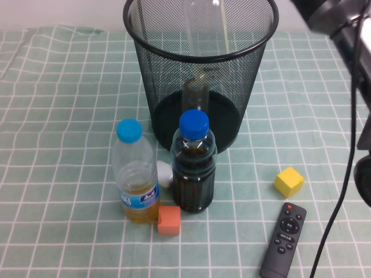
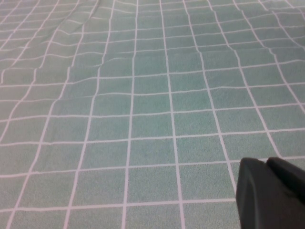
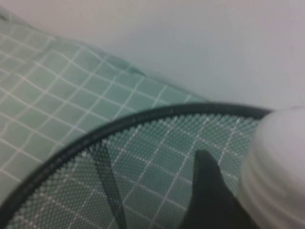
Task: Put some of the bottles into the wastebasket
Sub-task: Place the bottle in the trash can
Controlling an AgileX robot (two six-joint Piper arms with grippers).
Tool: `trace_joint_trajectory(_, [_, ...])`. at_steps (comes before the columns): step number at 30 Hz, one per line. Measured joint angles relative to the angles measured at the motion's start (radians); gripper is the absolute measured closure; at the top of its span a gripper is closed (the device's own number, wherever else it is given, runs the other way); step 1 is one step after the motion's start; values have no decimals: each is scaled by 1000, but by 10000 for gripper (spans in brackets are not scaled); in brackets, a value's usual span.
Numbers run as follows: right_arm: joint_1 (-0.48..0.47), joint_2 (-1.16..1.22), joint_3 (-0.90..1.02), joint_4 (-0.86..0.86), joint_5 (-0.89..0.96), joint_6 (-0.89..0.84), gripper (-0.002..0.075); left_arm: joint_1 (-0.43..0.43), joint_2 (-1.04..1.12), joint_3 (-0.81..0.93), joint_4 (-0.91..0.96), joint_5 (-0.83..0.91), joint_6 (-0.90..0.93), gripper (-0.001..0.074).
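The black wire-mesh wastebasket stands at the back middle of the table. A small brownish bottle shows through the mesh, resting inside near the base. A clear plastic bottle hangs upright in the basket's mouth, its top past the picture's edge. In the right wrist view its white ridged cap presses against my right gripper's dark finger, above the basket rim; the gripper is shut on this bottle. My left gripper is shut and empty, low over bare checked cloth.
In front of the basket stand a light-blue-capped bottle of yellowish liquid and a dark blue-capped bottle, with a white object between them. An orange block, a yellow block and a black remote lie nearby.
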Motion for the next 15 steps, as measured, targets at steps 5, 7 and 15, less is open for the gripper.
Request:
trace_joint_trajectory(5, [0,48,0,3,4,0,398,0,0,0,0,0,0,739])
trace_joint_trajectory(7, [0,62,0,3,7,0,398,0,0,0,0,0,0,739])
trace_joint_trajectory(15, [-10,85,0,-8,64,58,250,0,0,0,0,0,0,739])
